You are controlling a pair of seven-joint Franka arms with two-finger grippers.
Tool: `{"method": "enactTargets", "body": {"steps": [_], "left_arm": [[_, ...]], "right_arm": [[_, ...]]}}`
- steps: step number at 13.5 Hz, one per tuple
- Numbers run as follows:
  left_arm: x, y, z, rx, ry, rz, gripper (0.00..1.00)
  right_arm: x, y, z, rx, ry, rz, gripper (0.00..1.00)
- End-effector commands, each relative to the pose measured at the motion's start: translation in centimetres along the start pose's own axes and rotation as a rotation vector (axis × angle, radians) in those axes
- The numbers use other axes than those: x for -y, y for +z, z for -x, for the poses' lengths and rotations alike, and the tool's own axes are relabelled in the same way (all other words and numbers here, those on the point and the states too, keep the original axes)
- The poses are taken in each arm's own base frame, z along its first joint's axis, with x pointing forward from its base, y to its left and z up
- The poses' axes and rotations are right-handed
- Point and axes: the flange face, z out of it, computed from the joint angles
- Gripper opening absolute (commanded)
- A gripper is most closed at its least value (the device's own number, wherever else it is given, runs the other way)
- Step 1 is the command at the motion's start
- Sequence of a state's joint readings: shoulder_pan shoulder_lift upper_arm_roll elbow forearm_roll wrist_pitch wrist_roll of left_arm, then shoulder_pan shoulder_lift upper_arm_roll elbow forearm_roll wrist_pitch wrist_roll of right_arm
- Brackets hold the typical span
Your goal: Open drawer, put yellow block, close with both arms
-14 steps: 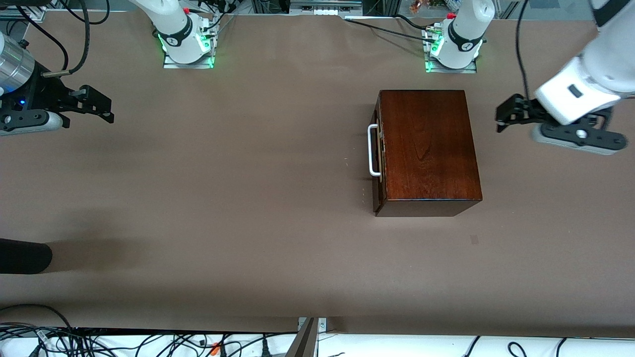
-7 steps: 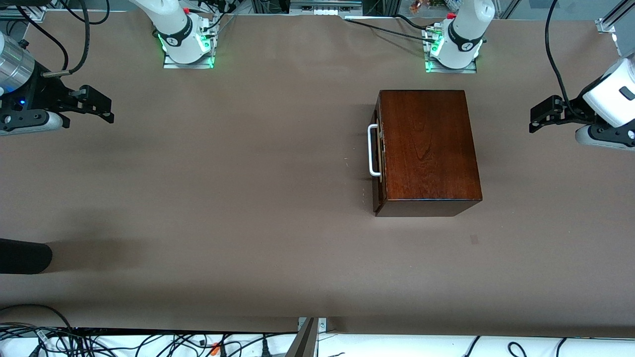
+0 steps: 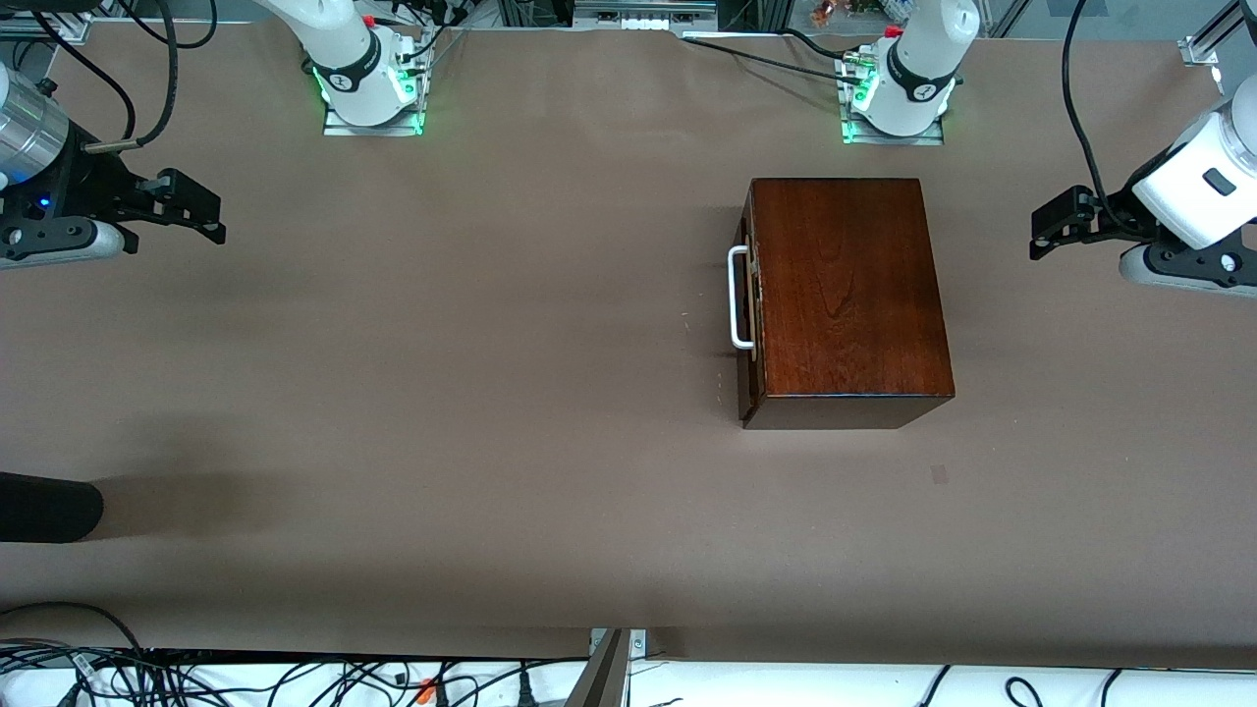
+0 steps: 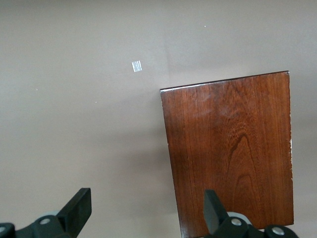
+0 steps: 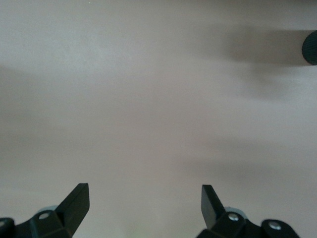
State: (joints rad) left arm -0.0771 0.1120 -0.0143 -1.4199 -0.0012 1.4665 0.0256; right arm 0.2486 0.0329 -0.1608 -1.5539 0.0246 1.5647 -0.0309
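The glossy dark mahogany box point(image 3: 849, 295) stands toward the left arm's end of the table, and also fills part of the left wrist view point(image 4: 233, 148). Its drawer front sits pushed in, its white U-shaped handle point(image 3: 737, 299) facing the right arm's end. The yellow block is out of view. My left gripper point(image 3: 1046, 228) hovers open over bare table beside the box, at the left arm's end; its own camera shows it point(image 4: 147, 208) holding nothing. My right gripper point(image 3: 201, 211) waits open over the right arm's end of the table, nothing held point(image 5: 143, 201).
A black cylindrical object point(image 3: 49, 506) pokes in at the right arm's end, nearer the front camera, and shows again in the right wrist view point(image 5: 311, 47). A small tape mark point(image 3: 940, 474) lies nearer the camera than the box. Cables point(image 3: 295, 678) run along the near edge.
My left gripper has drawn away from the box toward the left arm's end of the table, then crept slightly back. The right arm and the box have not moved.
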Motion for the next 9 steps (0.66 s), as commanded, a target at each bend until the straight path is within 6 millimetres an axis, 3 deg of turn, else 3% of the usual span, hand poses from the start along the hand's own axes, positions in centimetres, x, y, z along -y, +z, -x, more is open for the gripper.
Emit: {"method": "enactTargets", "body": {"steps": [1, 9], "left_arm": [[-0.07, -0.29, 1.01, 0.003, -0.012, 0.018, 1.00], [0.15, -0.25, 0.85, -0.001, -0.014, 0.015, 1.00]], "right_arm": [[-0.14, -0.50, -0.24, -0.008, 0.017, 0.000, 1.00], [-0.05, -0.50, -0.24, -0.008, 0.016, 0.000, 1.00]]}}
